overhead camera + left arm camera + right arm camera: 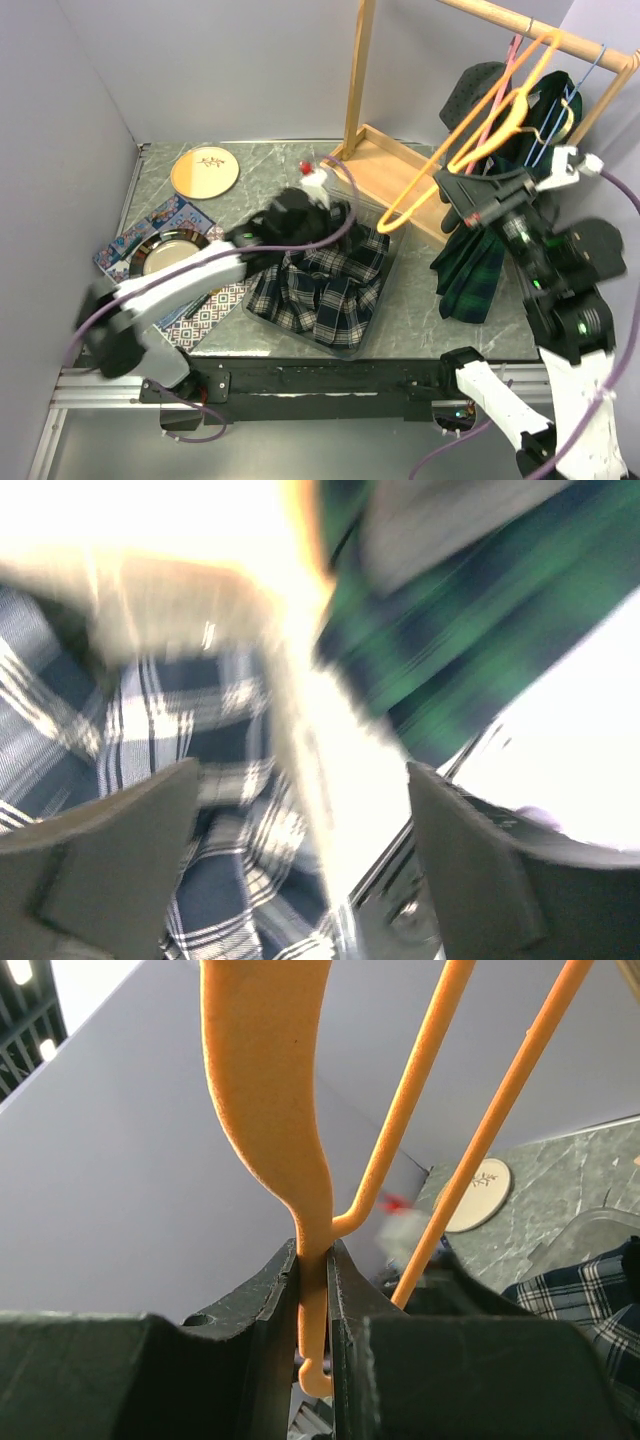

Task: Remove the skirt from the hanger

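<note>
R gripper is clamped tight on the orange hanger. In the R wrist view both fingers pinch its flat lower stem, no gap either side. Hanger runs slantwise from the wooden rack rail at 1 o'clock down to about centre. Nothing is draped on the part that shows.

L gripper sits just above the clear bin at centre, jaws apart. L wrist view is v. blurred, but the two fingers stand wide w/ nothing between them but cloth below.

Blue-white plaid skirt lies crumpled inside the bin, off the hanger. A 2nd one, the dark green plaid skirt, hangs at 3 o'clock beside the R arm. It's partly hidden behind the arm, so can't tell what holds it.

At 10 o'clock: round orange plate. At 9 o'clock: silver dish on patterned mats.
</note>
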`<state>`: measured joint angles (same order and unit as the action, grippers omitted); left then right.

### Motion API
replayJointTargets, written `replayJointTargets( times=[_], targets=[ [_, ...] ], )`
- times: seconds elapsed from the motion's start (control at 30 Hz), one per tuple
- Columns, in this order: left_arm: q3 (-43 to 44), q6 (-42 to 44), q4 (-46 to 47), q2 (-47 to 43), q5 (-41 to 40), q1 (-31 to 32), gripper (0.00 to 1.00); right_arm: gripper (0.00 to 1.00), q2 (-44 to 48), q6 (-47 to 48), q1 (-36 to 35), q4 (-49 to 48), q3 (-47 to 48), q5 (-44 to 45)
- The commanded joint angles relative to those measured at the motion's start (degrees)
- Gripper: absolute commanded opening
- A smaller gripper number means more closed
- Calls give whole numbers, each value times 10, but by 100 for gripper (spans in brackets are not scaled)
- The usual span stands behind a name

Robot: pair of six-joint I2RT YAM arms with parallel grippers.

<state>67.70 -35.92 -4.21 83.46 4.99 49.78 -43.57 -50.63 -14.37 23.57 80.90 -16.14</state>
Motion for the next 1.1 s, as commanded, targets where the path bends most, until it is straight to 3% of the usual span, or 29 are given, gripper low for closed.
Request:
replayJointTargets(
  times=[0.0,0.13,0.33,0.47,0.7,0.9,1.07],
  targets=[
    [10,27,-30,-108,-73,1,96,0,-54,15,-7,-48,36,6],
    [-9,61,-52,-216,-120,1,97,0,-106,6,-21,-53,49,-1],
    [-20,168,-119,-307,-213,1,97,0,-180,-30,-38,-92,61,9],
    [-13,250,-96,-328,-174,0,98,0,-227,-75,-43,-121,83,17],
    [139,389,-90,-202,-44,1,95,0,-251,-134,-62,-146,79,49],
    [226,432,-90,-101,-49,12,89,0,-240,-158,-62,-151,70,67],
    [206,501,-43,-65,-119,35,75,0,-224,-184,-63,-172,47,56]
  ],
)
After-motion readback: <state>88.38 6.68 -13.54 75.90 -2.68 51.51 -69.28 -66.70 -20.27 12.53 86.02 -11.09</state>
